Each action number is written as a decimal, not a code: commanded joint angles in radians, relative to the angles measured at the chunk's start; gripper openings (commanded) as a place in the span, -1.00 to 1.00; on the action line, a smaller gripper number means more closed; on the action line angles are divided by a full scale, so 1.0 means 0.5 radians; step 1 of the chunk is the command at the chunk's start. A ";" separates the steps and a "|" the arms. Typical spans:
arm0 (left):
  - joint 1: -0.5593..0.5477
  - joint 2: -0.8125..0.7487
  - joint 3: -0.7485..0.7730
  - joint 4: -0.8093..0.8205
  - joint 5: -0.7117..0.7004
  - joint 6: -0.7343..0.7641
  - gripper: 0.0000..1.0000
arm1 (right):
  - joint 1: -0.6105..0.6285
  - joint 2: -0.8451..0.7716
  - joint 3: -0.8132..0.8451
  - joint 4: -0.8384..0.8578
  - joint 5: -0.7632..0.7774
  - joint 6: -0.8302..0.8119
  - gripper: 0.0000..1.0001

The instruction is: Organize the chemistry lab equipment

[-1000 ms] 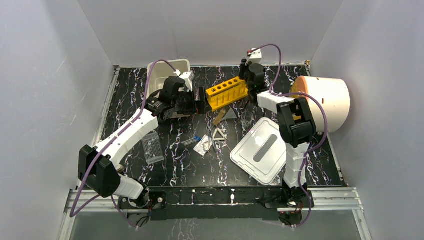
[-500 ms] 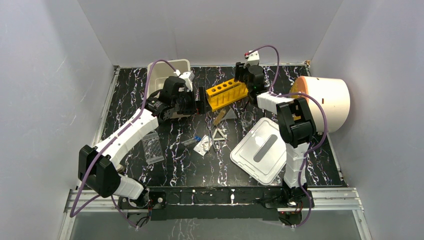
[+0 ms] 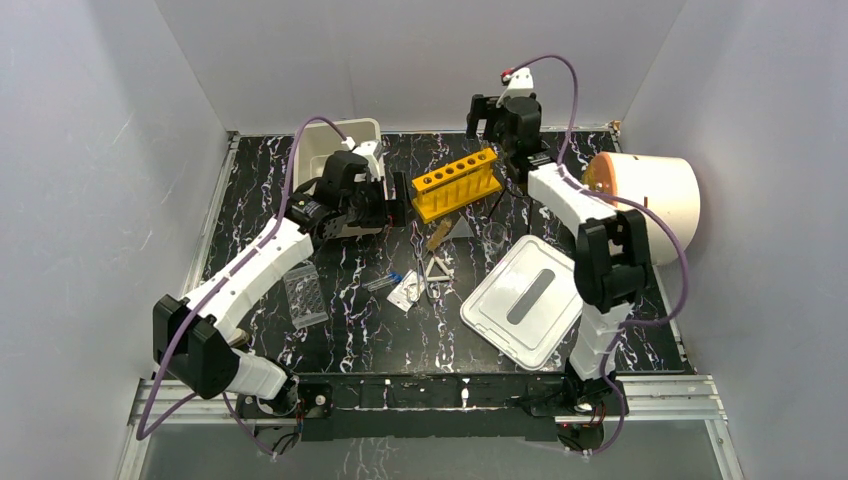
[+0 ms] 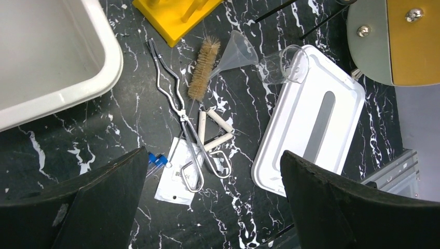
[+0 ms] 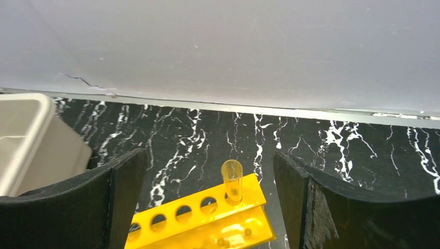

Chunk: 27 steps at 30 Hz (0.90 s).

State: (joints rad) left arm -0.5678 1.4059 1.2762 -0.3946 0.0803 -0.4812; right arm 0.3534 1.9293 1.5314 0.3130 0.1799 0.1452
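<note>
At the far edge of the surface [image 3: 250, 215], the right gripper [image 5: 210, 171] hangs with its jaws spread wide and nothing between them. Right below it sits the yellow rack [image 5: 207, 223], its row of holes running from near-left to far-right in the top view. One clear tube [image 5: 232, 179] stands upright in the end hole.

The left gripper [image 4: 212, 176] hovers just left of the rack's near end, also wide apart and empty. A white bin [image 4: 78, 88] sits to its far left.

Under it, the loose items lie grouped in the middle of the surface. The metal tongs [image 4: 176, 104] lie flat, their long axis running from the rack toward the arm bases, with the tips at the rack end and the loop handles at the near end. The tan brush [image 4: 200, 70] lies just beside the tongs, at an angle to them. A clear funnel [image 4: 236, 49] lies on its side with its thin stem pointing at the brush. The white triangle [image 4: 212, 129] lies flat against the tongs near their handles. A blue-capped vial [image 4: 155, 158] and a small white packet [image 4: 174, 179] lie by the handles, the vial partly hidden by a finger. A clear glass beaker [image 4: 283, 65] touches the far corner of the white lid [image 4: 311, 129]; whether it stands or lies is unclear.
</note>
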 commanded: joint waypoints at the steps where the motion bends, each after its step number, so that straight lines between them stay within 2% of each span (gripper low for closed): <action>1: 0.013 -0.101 0.107 -0.141 -0.081 -0.015 0.97 | -0.008 -0.346 0.112 -0.370 -0.062 0.094 0.95; 8: 0.013 -0.233 0.006 -0.144 -0.093 -0.054 0.97 | -0.007 -0.748 0.034 -1.045 -0.313 0.302 0.83; 13: 0.013 -0.291 -0.119 -0.139 -0.214 -0.117 0.97 | 0.045 -1.014 -0.222 -1.300 -0.657 0.456 0.63; 15: 0.013 -0.293 -0.163 -0.133 -0.214 -0.158 0.97 | 0.152 -1.067 -0.309 -1.397 -0.616 0.507 0.57; 19: 0.014 -0.296 -0.235 -0.194 -0.317 -0.261 0.88 | 0.423 -1.124 -0.541 -1.390 -0.485 0.631 0.53; 24: 0.016 -0.336 -0.306 -0.409 -0.649 -0.432 0.69 | 0.672 -1.048 -0.728 -1.241 -0.372 0.819 0.49; 27: 0.032 -0.377 -0.330 -0.547 -0.740 -0.523 0.46 | 0.781 -0.944 -0.766 -1.163 -0.372 0.950 0.44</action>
State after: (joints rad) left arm -0.5644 1.2755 1.1267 -0.5499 -0.1570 -0.6601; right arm 0.6987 1.4242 1.1542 -0.3527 -0.0399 0.5087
